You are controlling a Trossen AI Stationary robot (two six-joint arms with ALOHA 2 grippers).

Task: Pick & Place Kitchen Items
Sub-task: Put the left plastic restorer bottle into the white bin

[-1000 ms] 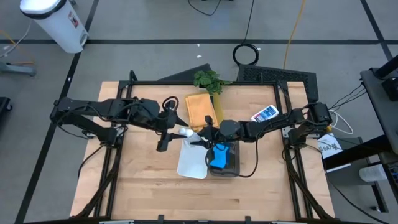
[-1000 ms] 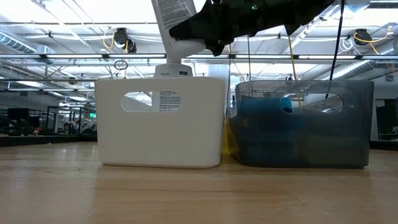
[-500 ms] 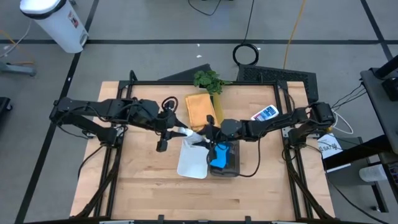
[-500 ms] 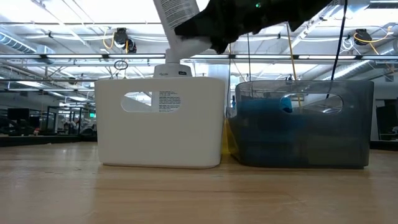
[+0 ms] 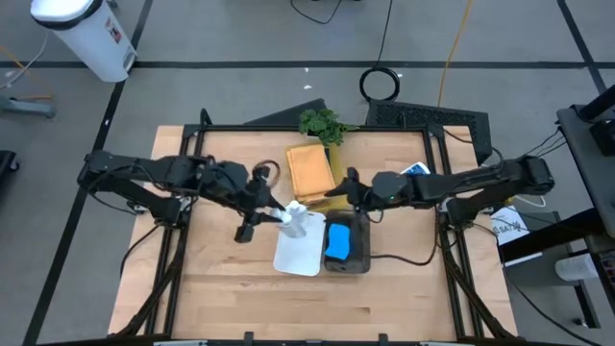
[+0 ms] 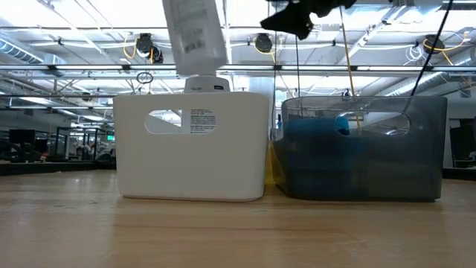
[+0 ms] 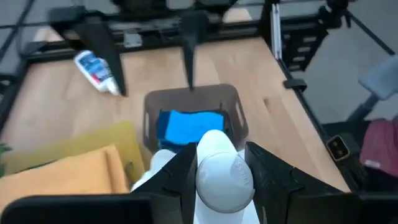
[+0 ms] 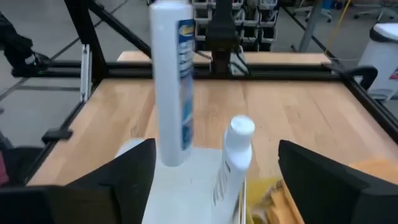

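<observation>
Your left tool (image 5: 281,213) is clamped on a white bottle (image 5: 292,217) and holds it in the air above the white bin (image 5: 298,252). In the left wrist view the bottle's round cap (image 7: 217,174) sits between the two dark fingers (image 7: 177,175), which press it from both sides. In the low view this bottle (image 6: 193,36) hangs above the bin's rim, tilted a little. A second white bottle (image 8: 231,163) already stands inside the white bin (image 8: 193,171), its cap (image 6: 208,83) showing just over the rim.

Your right tool (image 5: 348,189) hangs with its fingers spread and nothing between them, at the far side of the bins near the orange-tan cloth (image 5: 309,170). Its wrist camera looks between the wide-apart fingers (image 8: 127,171) at both bottles.

The grey bin (image 5: 357,256) stands just beside the white one on the counter (image 5: 231,288), and blue sponges (image 5: 338,241) lie in it. A third bottle (image 5: 416,169), white with a blue label, lies on its side on the counter toward the right edge, well apart from the bins. The leafy plant (image 5: 320,125) sits at the far edge, next to the cloth.
</observation>
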